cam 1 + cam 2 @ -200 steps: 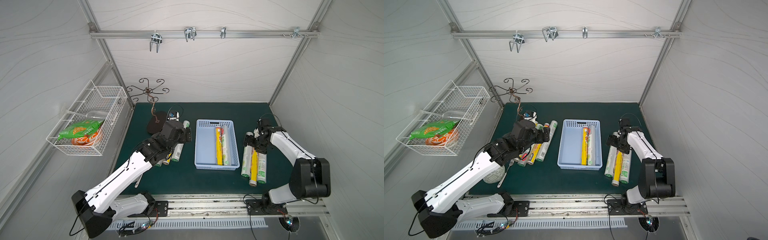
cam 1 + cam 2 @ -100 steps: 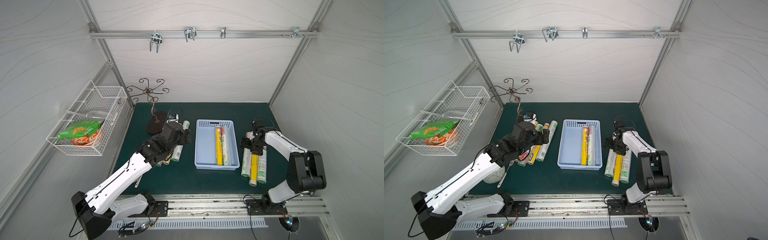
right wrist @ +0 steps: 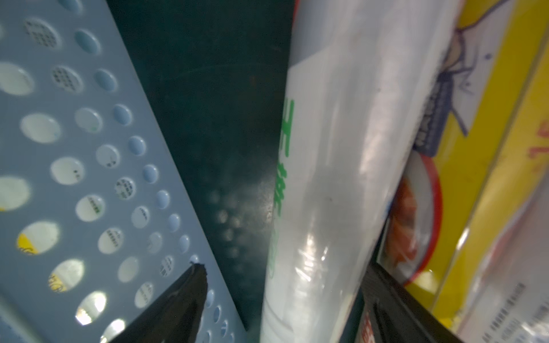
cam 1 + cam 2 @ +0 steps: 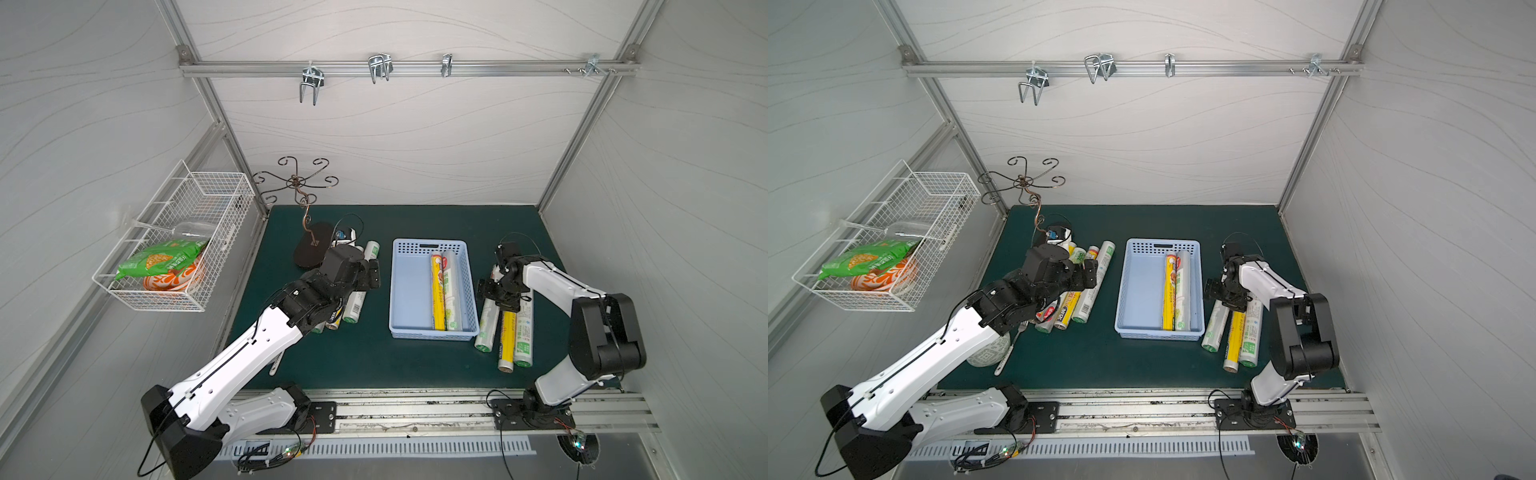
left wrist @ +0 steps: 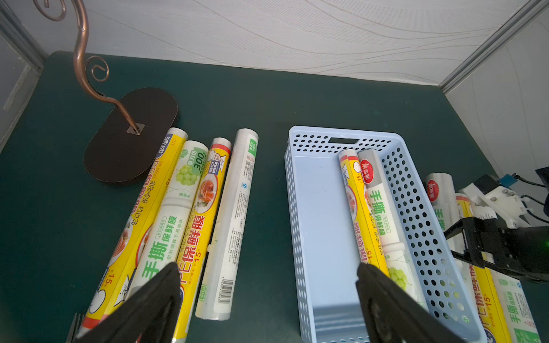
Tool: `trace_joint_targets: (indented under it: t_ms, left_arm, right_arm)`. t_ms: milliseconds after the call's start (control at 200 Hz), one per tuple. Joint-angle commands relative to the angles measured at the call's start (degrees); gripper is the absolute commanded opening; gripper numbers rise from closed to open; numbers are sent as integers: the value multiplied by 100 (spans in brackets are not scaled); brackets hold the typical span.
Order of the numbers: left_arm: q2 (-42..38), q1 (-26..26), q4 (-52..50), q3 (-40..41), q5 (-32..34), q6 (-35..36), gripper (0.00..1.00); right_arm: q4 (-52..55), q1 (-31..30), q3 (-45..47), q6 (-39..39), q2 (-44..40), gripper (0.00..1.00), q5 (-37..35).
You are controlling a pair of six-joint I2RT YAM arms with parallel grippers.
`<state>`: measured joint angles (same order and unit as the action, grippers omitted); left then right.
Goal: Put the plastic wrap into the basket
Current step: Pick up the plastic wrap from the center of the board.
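At the light blue basket's [image 4: 409,291] 3 o'clock, three plastic wrap rolls [image 4: 508,336] lie side by side on the worktop [image 4: 365,353]. Our right hand [image 4: 497,291] is low over them, its fingers [image 3: 190,297] apart astride the white green-printed roll [image 3: 326,178] nearest the basket, not clamped on it. Inside the basket, a yellow roll [image 4: 437,291] and a white-and-green roll [image 4: 451,291] lie along its 3 o'clock wall. At 9 o'clock our left hand [image 5: 267,267] hangs spread wide and empty beside four more rolls [image 5: 225,222].
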<state>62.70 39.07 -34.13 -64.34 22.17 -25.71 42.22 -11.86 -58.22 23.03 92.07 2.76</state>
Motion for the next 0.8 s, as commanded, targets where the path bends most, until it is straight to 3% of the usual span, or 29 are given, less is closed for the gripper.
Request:
trace_joint_targets:
  t_ms: [0,515,750,795]
  left_arm:
    - [-105,-26,161,28,-22,-38,95]
    - [-89,-49,193,131,-57,-99,95]
    - [-91,-57,196,150,-66,-105,95]
    - [-94,-60,195,167,-68,-109,95]
  right_arm:
    - [-97,-99,82,88,143,85,180]
    - [-170,-114,-83,71,526,79,137]
    - [-162,-113,-154,34,584,67,171]
    - [-137,-111,-171,7,584,59,154]
